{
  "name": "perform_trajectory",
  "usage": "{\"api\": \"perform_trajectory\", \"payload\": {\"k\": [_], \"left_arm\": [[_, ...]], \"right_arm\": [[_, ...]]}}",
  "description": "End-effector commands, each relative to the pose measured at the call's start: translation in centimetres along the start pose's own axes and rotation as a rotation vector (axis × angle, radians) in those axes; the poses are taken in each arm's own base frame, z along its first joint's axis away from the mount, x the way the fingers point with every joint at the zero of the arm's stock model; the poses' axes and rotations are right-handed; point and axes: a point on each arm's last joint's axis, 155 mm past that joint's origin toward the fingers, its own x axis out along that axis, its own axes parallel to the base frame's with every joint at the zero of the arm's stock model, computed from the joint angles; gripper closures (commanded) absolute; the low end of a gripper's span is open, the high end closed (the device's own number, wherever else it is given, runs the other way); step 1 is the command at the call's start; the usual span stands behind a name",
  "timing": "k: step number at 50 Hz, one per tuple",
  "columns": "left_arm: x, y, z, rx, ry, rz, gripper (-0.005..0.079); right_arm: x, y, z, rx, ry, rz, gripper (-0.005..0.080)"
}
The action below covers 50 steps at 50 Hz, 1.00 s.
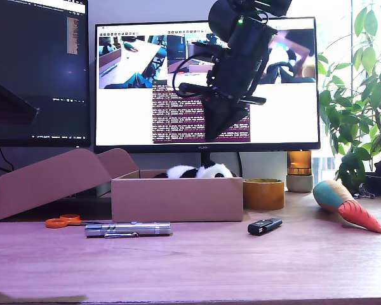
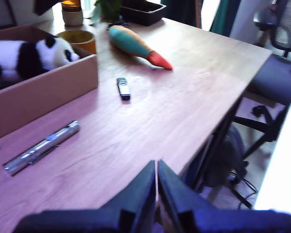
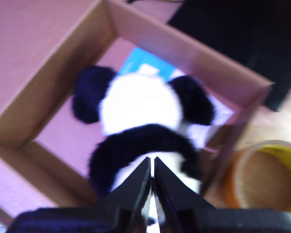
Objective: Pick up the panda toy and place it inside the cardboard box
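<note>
The panda toy [image 1: 197, 171] lies inside the cardboard box [image 1: 178, 200], its black-and-white back showing just above the rim. The box's flap lid [image 1: 51, 181] lies open toward the exterior view's left. My second gripper [image 1: 214, 132] hangs well above the box in front of the monitor, shut with nothing between its fingers; its wrist view looks straight down on the panda [image 3: 140, 104] within the box walls [image 3: 184, 48], past the shut gripper [image 3: 153, 165]. My first gripper [image 2: 156, 167] is shut and empty over the table's edge, with the panda [image 2: 29, 56] and box [image 2: 43, 92] far off. The first arm is not seen in the exterior view.
A teal-and-orange carrot plush [image 1: 346, 206] lies at the exterior view's right. A round yellow-brown container [image 1: 263, 194] stands beside the box. A black USB stick [image 1: 265, 225], a silver flashlight [image 1: 128, 229] and orange scissors [image 1: 63, 222] lie in front. Monitors and a plant [image 1: 362, 95] stand behind.
</note>
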Motion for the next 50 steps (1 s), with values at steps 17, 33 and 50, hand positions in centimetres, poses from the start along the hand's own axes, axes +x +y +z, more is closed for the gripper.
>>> {"api": "perform_trajectory", "payload": {"k": [17,33,50], "left_arm": [[-0.5,3.7,2.9,-0.005,-0.125,0.174,0.0761],[-1.0,5.4,3.1,-0.028,-0.141,0.237,0.0761],[-1.8,7.8,3.3,-0.060,-0.155,0.318,0.0761]], "right_arm": [[-7.8,0.9,2.1,-0.015,-0.167,-0.025,0.0765],[-11.4,1.6,-3.4,0.001,-0.252,-0.044,0.0765],[-14.5,-3.2,-10.5,0.122,-0.343,-0.166,0.0765]]}}
